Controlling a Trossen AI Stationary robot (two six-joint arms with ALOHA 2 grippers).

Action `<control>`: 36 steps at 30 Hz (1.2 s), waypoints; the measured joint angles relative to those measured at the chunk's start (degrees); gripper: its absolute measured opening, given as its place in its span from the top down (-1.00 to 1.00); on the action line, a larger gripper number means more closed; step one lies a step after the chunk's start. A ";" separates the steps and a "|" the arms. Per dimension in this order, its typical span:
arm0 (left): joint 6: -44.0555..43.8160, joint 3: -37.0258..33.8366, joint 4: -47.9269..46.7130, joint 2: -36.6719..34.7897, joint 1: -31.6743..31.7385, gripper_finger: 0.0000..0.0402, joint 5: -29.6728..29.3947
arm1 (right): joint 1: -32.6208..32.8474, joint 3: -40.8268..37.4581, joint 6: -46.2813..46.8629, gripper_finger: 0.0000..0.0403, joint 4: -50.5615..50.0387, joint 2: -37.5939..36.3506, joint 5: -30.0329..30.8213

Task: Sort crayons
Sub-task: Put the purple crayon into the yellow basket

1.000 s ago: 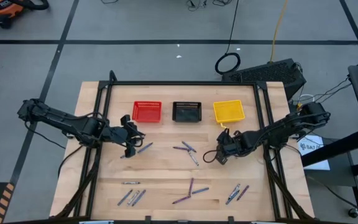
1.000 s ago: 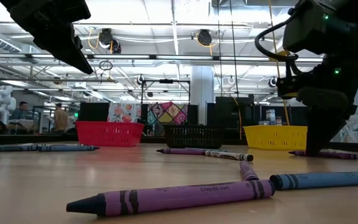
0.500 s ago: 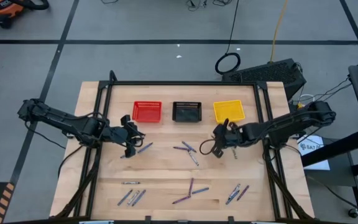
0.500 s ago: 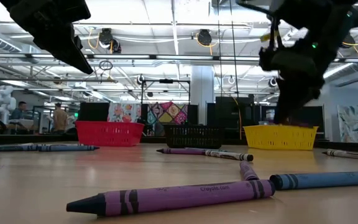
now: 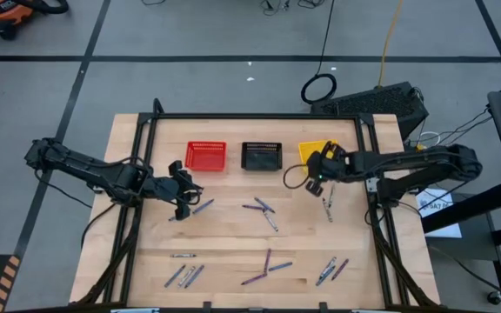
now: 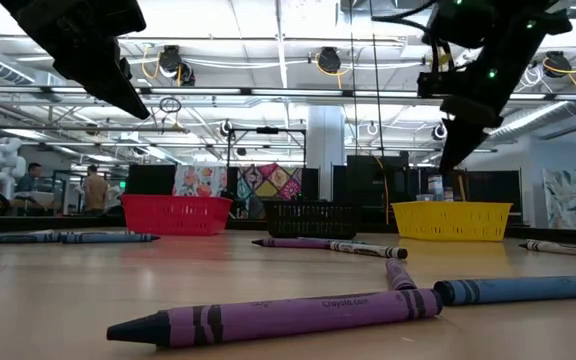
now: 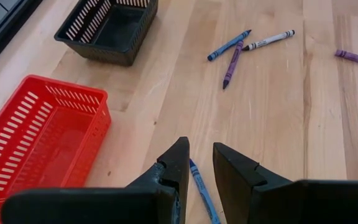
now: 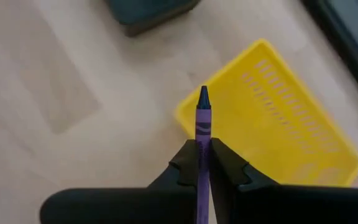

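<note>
My right gripper [image 5: 313, 171] hangs above the table at the near left corner of the yellow basket [image 5: 327, 149], shut on a purple crayon [image 8: 202, 118] whose dark tip points past the fingers toward the basket. My left gripper [image 7: 201, 155] hovers open over a blue crayon [image 7: 199, 183] lying flat on the wood, near the red basket [image 5: 205, 156]. More crayons lie flat at the table's middle [image 5: 263, 209] and along the near edge [image 5: 266, 267]. My right gripper pinches the purple crayon's wrapped shaft [image 8: 202, 135] between its two fingers. The fingers lie along the crayon, which sticks out ahead of them, tip forward. They slant down from the table's right. The crayon is lifted clear of the table.
A black basket [image 5: 261, 156] stands between the red and yellow ones at the far side. Two crayons lie together just nearer than my right gripper. Other crayon clusters lie near left [image 5: 183, 275] and near right [image 5: 331, 269]. In the low view a purple crayon [image 6: 278, 318] lies close.
My right gripper has risen from the table and gone toward the far edge and the yellow basket, rolling as it went. It stayed shut on the purple crayon, which is now lifted clear of the wood.
</note>
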 joint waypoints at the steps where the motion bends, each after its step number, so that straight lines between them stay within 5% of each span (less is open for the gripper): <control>1: 0.00 0.00 -0.02 0.00 0.00 0.61 0.00 | -1.16 0.00 -2.60 1.00 0.04 0.00 -0.01; 8: 0.00 0.00 -0.02 0.00 0.00 0.61 0.00 | -8.34 0.00 -20.50 1.00 1.63 1.81 1.25; 15: 0.00 0.00 -0.02 0.00 0.00 0.61 0.00 | -15.58 -0.70 -27.76 1.00 2.92 3.59 -5.78; 25: 0.02 -0.02 -0.22 0.00 0.00 0.61 0.00 | -21.64 -0.94 -31.21 0.99 6.19 8.03 -12.30; 36: 0.02 -0.02 -0.61 2.07 0.00 0.61 1.22 | -22.38 -0.94 -30.46 0.93 6.92 14.44 -12.37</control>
